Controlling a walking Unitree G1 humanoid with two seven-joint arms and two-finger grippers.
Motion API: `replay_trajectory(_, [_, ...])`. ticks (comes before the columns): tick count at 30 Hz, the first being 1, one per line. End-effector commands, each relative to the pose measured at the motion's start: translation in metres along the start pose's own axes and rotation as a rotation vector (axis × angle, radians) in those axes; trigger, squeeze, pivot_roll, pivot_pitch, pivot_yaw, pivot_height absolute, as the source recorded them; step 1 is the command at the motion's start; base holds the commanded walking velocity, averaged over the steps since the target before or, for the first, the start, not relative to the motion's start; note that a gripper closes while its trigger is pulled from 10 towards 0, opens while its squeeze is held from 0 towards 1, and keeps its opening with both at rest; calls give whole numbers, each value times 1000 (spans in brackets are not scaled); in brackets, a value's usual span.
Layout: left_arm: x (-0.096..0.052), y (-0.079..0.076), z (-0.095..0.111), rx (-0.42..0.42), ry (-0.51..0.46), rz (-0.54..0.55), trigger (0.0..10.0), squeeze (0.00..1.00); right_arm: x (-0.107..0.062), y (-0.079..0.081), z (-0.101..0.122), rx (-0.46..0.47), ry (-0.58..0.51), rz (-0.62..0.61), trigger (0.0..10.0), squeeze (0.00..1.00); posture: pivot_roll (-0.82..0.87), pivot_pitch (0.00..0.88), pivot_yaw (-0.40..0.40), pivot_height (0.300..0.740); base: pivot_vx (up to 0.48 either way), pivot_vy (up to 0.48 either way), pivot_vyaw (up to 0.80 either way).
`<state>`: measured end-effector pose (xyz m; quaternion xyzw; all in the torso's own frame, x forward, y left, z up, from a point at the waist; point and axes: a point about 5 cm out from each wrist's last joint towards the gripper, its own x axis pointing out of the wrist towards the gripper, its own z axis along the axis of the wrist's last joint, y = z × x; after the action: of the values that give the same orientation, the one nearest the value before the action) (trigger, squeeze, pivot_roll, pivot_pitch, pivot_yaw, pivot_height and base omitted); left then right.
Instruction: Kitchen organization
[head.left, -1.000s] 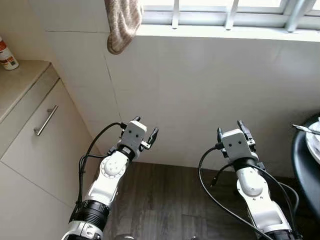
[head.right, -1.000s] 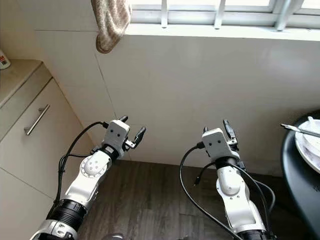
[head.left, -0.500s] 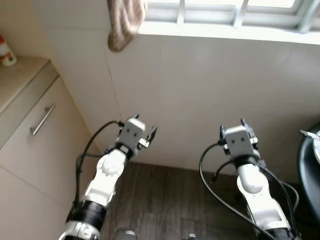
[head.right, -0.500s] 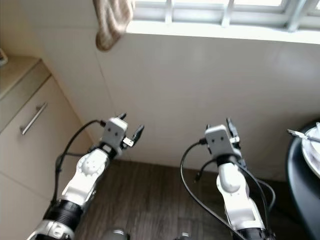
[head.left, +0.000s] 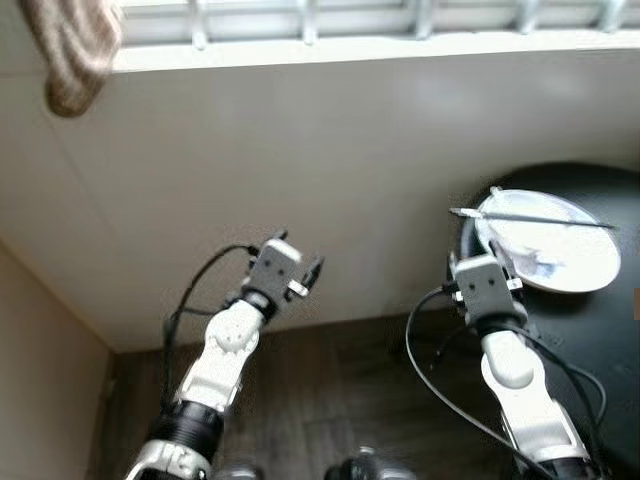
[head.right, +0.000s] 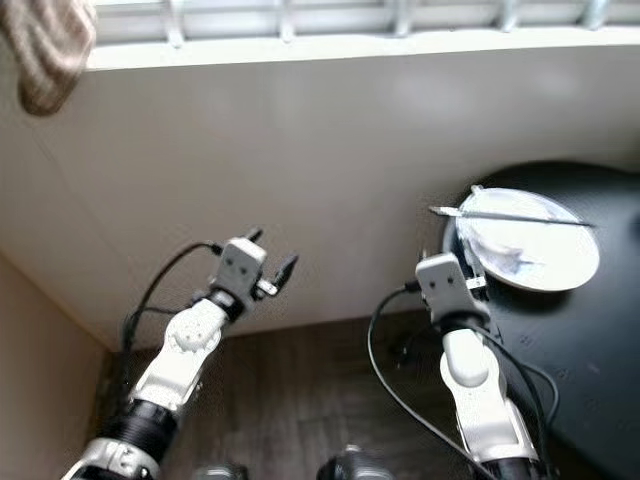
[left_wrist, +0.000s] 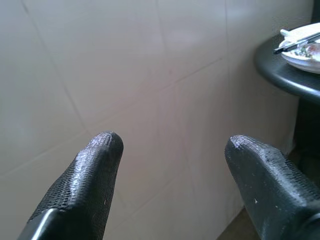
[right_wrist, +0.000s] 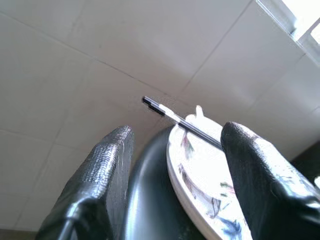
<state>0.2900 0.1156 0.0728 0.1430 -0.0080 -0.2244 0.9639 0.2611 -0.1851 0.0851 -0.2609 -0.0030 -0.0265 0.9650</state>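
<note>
A white plate (head.left: 548, 240) with a painted floral pattern sits on a round black table (head.left: 600, 340) at the right, by the tiled wall. A thin dark utensil (head.left: 530, 217) lies across the plate and juts past its rim. My right gripper (head.left: 478, 258) is held up just left of the table edge, open and empty, pointing at the plate (right_wrist: 200, 170) and utensil (right_wrist: 180, 122). My left gripper (head.left: 300, 252) is raised in front of the bare wall, open with nothing between its fingers (left_wrist: 95, 165); the plate (left_wrist: 305, 47) lies well off to its side.
A brown towel (head.left: 75, 45) hangs from the window sill at the upper left. A beige cabinet side (head.left: 40, 400) stands at the lower left. Dark wood floor (head.left: 330, 400) runs below the arms up to the white tiled wall (head.left: 300, 150).
The camera has swung right: the cabinet and towel slid left, and the black table and plate came fully into view. Both arms keep their raised pose, fingers still open.
</note>
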Motion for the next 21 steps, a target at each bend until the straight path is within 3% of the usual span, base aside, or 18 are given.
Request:
replay_trajectory(1, [1, 4, 4, -2, -19, 7, 10000, 0, 1, -1, 2, -11, -12, 1, 10000, 0, 42, 0, -25, 740, 0, 0, 0])
replay_trajectory(17, [0, 6, 4, -30, -34, 32, 10000, 0, 0, -1, 2, -21, -23, 6, 10000, 0, 40, 0, -27, 740, 0, 0, 0])
replay_trajectory(21, [0, 7, 5, -32, -39, 34, 10000, 0, 0, 1, 4, -52, -35, 16, 10000, 0, 39, 0, -27, 740, 248, 0, 0])
